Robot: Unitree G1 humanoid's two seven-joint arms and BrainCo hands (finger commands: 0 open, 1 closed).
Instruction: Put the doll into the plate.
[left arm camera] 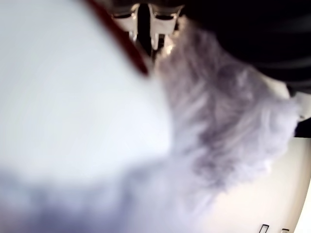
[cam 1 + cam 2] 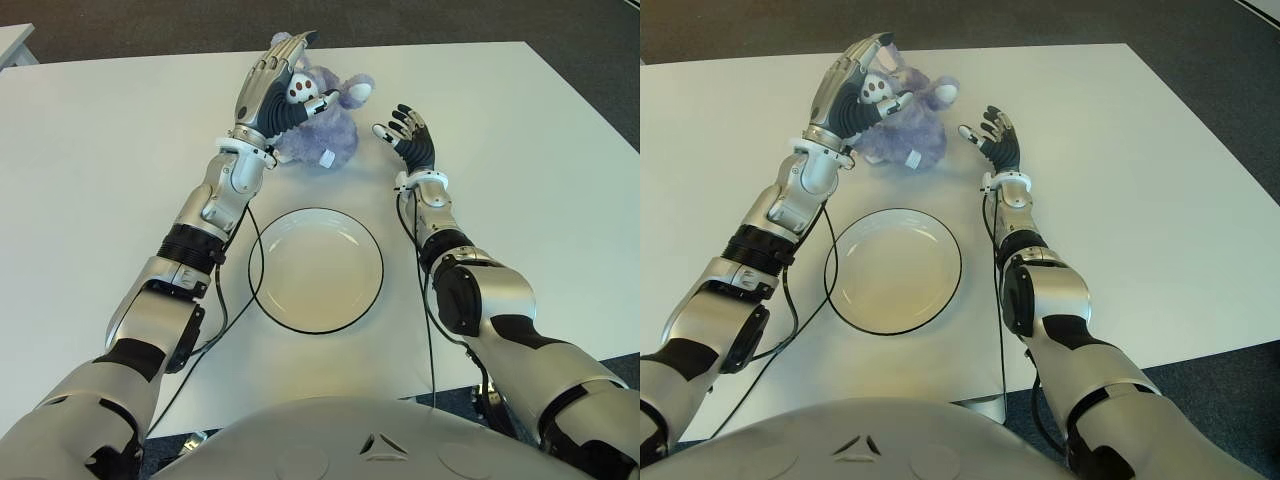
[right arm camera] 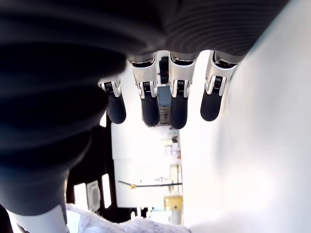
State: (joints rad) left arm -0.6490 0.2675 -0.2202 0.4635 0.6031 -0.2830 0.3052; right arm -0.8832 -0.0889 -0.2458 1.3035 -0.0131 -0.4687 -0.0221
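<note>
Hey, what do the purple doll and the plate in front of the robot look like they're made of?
The doll, under the left hand, looks like soft lilac plush: its shaggy pile shows in the left wrist view. The plate looks like smooth white ceramic or melamine with a thin dark rim line; which one can't be told. The right hand shows beside the doll, open.

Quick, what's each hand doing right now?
Left hand: open against the purple doll, beyond the plate.
Right hand: open, holding nothing, beside the doll.

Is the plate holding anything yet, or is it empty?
Empty. The plate shows only its bare white inside; the doll sits on the table beyond it, under the left hand.
</note>
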